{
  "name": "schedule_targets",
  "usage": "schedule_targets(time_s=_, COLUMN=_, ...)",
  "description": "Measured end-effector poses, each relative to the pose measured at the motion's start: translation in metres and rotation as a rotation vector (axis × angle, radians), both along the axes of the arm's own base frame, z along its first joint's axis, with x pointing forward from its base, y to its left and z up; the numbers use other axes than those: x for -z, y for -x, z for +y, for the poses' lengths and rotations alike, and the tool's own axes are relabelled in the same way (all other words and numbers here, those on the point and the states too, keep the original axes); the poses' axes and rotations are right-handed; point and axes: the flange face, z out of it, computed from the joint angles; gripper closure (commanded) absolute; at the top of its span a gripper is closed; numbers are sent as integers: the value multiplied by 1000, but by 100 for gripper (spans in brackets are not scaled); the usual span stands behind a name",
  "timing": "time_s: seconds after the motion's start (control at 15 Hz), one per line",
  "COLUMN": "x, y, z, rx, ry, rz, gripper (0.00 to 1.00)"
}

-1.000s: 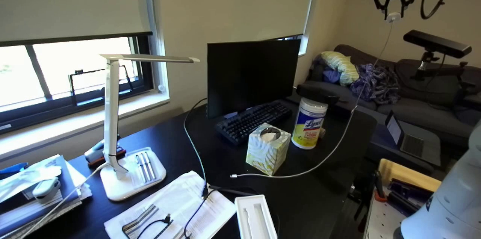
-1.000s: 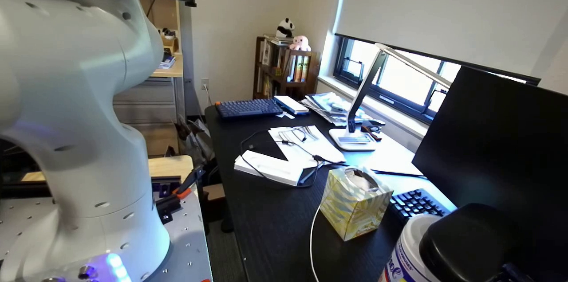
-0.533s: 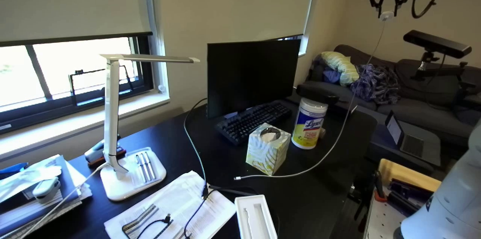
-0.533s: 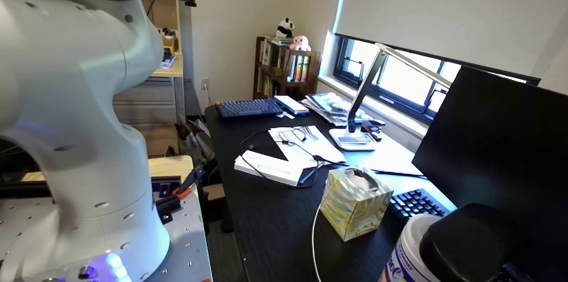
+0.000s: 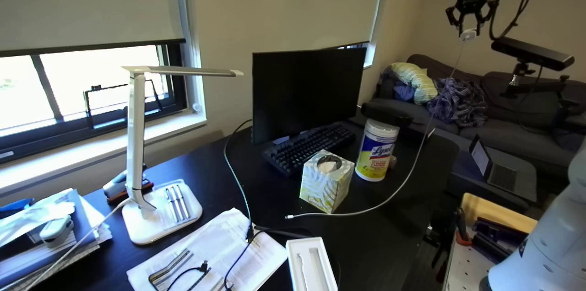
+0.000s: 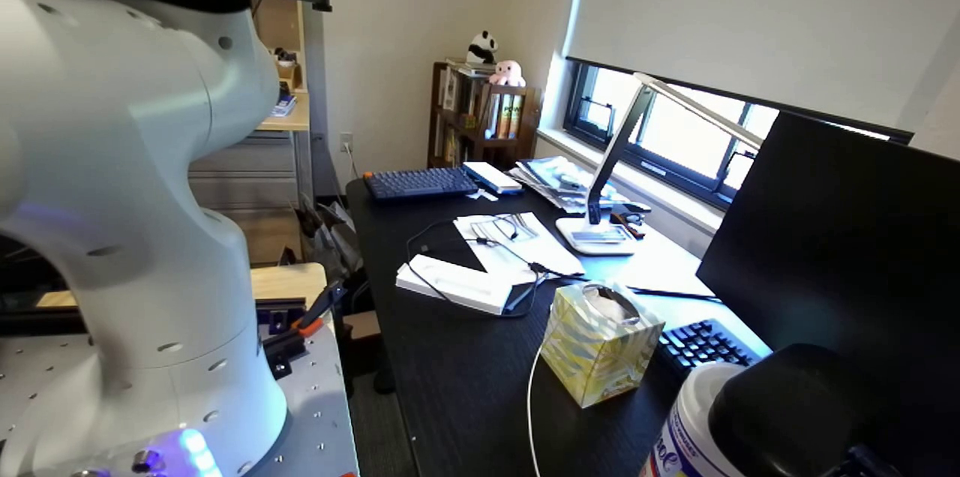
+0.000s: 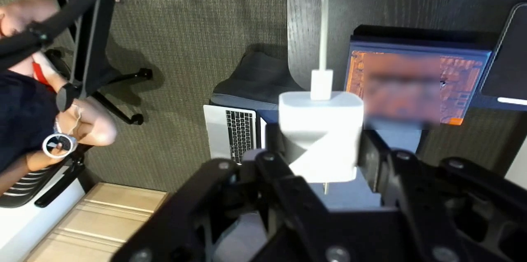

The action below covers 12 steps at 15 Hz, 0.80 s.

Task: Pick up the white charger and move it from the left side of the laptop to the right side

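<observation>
The white charger (image 7: pixel 321 142) is a small block with a white cable (image 7: pixel 324 27) plugged into it and a metal prong showing. My gripper (image 7: pixel 325 155) is shut on it, one finger at each side. In an exterior view my gripper (image 5: pixel 469 30) holds the charger (image 5: pixel 468 35) high in the air, right of the desk, before the sofa. The cable (image 5: pixel 384 202) hangs down and its free end lies on the desk. A laptop (image 5: pixel 501 176) lies open on the grey sofa seat; it also shows in the wrist view (image 7: pixel 236 130). The gripper is outside the remaining exterior view.
A black monitor (image 5: pixel 311 94), keyboard (image 5: pixel 309 147), tissue box (image 5: pixel 327 183) and Lysol tub (image 5: pixel 377 149) stand on the desk (image 5: pixel 366 245). A camera on a mount (image 5: pixel 533 53) is close right of the gripper. A person (image 7: pixel 24 109) sits at the left in the wrist view.
My gripper has moved left and then down in an exterior view, with the charger in it. The cable has shifted and its free end has slid slightly right on the desk.
</observation>
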Motion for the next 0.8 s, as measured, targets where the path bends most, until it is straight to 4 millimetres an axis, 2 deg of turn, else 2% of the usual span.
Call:
schedule_targets(time_s=0.2, x=25, y=4, z=-22, rx=60, ry=51, rz=-2, gripper=78)
schedule_targets(time_s=0.33, x=32, y=7, z=-34, rx=117, ry=97, rz=-16, gripper=78)
schedule_targets(time_s=0.47, x=29, y=15, z=-46, rx=210, ry=129, rz=-42, gripper=78)
schedule_targets(time_s=0.8, x=-2, y=35, z=-78, rx=432, ry=227, rz=-138, gripper=78)
